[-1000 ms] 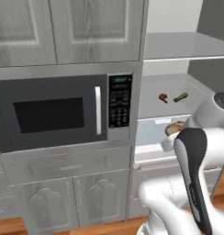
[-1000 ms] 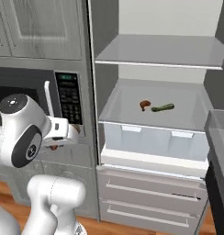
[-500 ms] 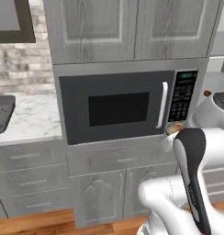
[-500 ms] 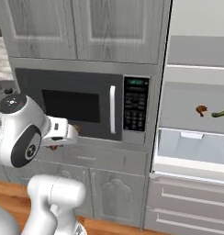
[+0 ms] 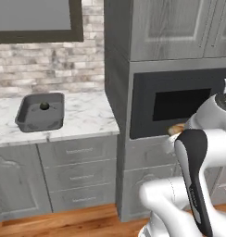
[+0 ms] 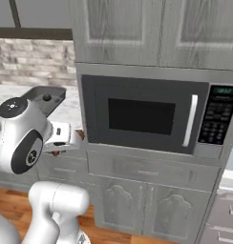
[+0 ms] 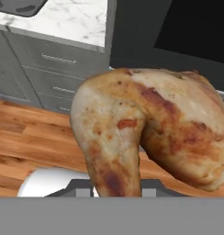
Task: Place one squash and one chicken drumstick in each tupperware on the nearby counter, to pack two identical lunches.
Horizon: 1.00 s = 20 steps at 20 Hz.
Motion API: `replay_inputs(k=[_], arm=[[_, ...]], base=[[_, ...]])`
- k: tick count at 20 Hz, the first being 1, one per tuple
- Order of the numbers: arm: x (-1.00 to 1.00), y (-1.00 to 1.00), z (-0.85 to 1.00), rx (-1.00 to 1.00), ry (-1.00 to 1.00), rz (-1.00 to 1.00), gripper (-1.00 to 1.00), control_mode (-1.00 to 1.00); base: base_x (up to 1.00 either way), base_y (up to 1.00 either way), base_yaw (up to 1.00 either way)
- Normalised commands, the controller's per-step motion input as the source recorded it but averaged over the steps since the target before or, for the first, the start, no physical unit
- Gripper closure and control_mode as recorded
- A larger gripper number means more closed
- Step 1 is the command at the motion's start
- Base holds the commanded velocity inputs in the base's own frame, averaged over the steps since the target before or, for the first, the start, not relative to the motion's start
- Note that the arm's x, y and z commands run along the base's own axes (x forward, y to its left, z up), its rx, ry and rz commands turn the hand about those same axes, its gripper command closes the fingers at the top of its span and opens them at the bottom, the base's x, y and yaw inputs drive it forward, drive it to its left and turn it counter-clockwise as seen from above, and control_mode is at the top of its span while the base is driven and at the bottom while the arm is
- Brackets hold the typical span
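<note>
The gripper (image 6: 79,138) is partly open, and it holds the golden-tan chicken drumstick (image 7: 148,144), which shows very large in the hand view, just in front of the camera, with its thin end pointing down toward the finger tips. In the left base view a small tan part of the drumstick (image 5: 176,129) is visible beside the white arm, in front of the microwave (image 5: 182,104). In the right base view the hand is at the left side of the microwave (image 6: 152,116), at the height of its lower edge. The dark grey tupperware (image 5: 40,111) stands on the white marble counter (image 5: 87,115), well apart from the gripper, and a small round dark thing lies inside it; I cannot tell surely what it is. Compared with half a second ago, the whole picture has shifted: the base has driven to the left, so the counter, the tupperware and the brick wall (image 5: 45,69) have come into view, and the open shelves at the right are gone. The grip on the drumstick stays the same.
</note>
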Motion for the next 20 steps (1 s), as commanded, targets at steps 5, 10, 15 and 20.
replay_inputs(k=[5,10,15,20], arm=[[0.00,0.00,0.00,0.00,0.00,0.00,1.00,1.00],[0.00,0.00,0.00,0.00,0.00,0.00,1.00,1.00],[0.00,0.00,0.00,0.00,0.00,0.00,1.00,1.00],[0.00,0.00,0.00,0.00,0.00,0.00,1.00,1.00]], base=[[0.21,1.00,0.00],[0.43,1.00,0.00],[0.84,0.81,0.00],[0.88,0.30,0.00]])
